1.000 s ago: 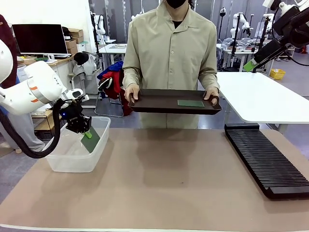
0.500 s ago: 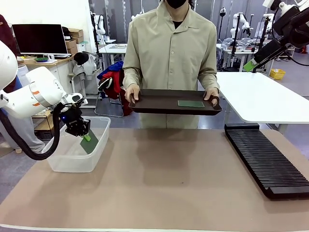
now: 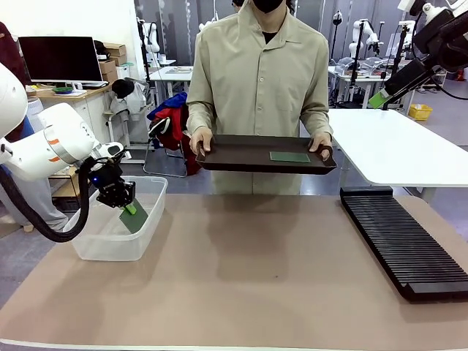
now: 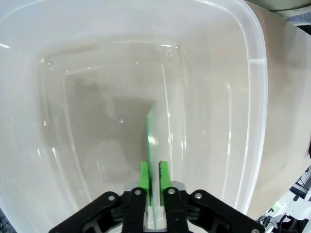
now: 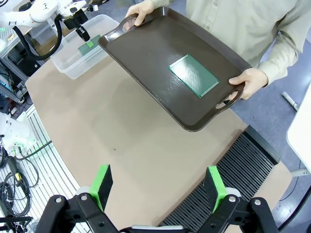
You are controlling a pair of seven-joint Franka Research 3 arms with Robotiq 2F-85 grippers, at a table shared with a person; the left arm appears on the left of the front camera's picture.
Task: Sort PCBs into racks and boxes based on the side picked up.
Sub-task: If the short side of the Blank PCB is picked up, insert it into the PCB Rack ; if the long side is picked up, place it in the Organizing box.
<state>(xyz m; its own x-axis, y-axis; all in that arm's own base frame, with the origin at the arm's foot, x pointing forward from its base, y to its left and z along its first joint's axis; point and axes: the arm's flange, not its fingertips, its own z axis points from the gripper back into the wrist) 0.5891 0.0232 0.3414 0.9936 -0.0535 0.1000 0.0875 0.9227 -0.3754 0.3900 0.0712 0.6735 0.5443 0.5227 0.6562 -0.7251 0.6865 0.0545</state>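
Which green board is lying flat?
The PCB on the brown tray; the other PCB is on edge in the clear tub, between the jaws of the left gripper.

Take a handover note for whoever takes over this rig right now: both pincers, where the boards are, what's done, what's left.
Left pincer: pads either side of one PCB, tilted, down inside the clear tub; gripping or released, unclear.
Right pincer: open, empty, raised above the table.
Second PCB: flat on the brown tray held by the person.
Rack: on the table's right side.
Done: first PCB almost boxed.
Left: let it go, pull out, sort the second.
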